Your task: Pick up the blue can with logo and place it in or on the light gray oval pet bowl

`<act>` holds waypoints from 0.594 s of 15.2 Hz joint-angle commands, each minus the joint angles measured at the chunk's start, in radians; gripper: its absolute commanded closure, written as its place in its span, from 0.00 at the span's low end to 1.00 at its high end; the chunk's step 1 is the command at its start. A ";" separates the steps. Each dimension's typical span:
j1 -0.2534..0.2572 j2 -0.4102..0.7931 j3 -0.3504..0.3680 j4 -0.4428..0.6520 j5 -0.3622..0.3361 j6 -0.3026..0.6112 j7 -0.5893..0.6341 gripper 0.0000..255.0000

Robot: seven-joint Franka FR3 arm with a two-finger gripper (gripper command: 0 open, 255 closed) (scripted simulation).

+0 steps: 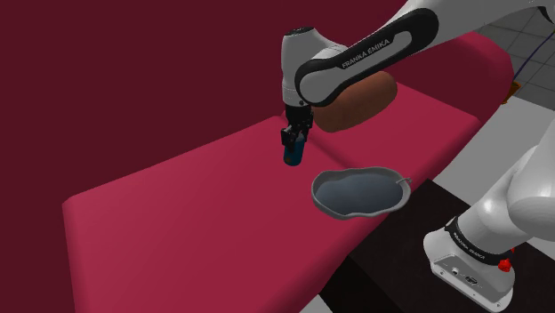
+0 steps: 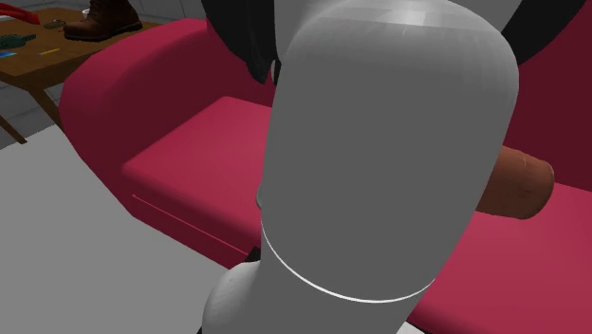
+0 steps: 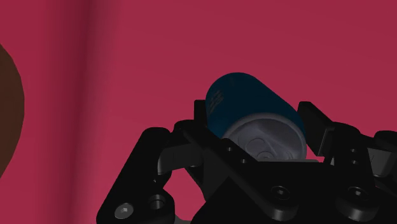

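So from the shoulder view, the white arm with dark joints (image 1: 382, 44) is reaching down over the deep red sofa seat (image 1: 178, 222), and the all-black two-finger gripper (image 1: 293, 145) is pointing straight down with the small blue can with a pale logo (image 1: 293, 157) sitting between its fingers. The can is just off the grey, wavy-rimmed oval pet bowl (image 1: 360, 192), towards this view's left, not touching it. The bowl is lying on the seat near the front edge. A brown cylinder-shaped bolster cushion (image 1: 360, 102) is peeking out behind the arm. I honestly can't tell if the can is touching the seat or not.

In the second exterior view, a big grey arm link (image 2: 379, 161) is hogging the middle. The red sofa is showing around it, with the brown bolster (image 2: 520, 185) poking out on the right, and a wooden side table (image 2: 43, 62) with a brown boot (image 2: 104, 19) on it is sitting at the upper left.

The wrist view is settling it: the black fingers (image 3: 315, 124) are open on both sides of the blue can (image 3: 245, 105), and it's tilting with its silver pull-tab top facing the camera, with red fabric behind it.
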 commanded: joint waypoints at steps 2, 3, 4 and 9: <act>0.000 0.000 0.000 0.000 0.000 0.000 0.000 1.00; 0.000 0.000 0.000 0.000 0.000 0.000 0.000 1.00; 0.000 0.000 0.000 0.000 0.000 0.000 0.000 1.00; -0.002 -0.024 0.002 0.013 0.008 -0.036 -0.006 1.00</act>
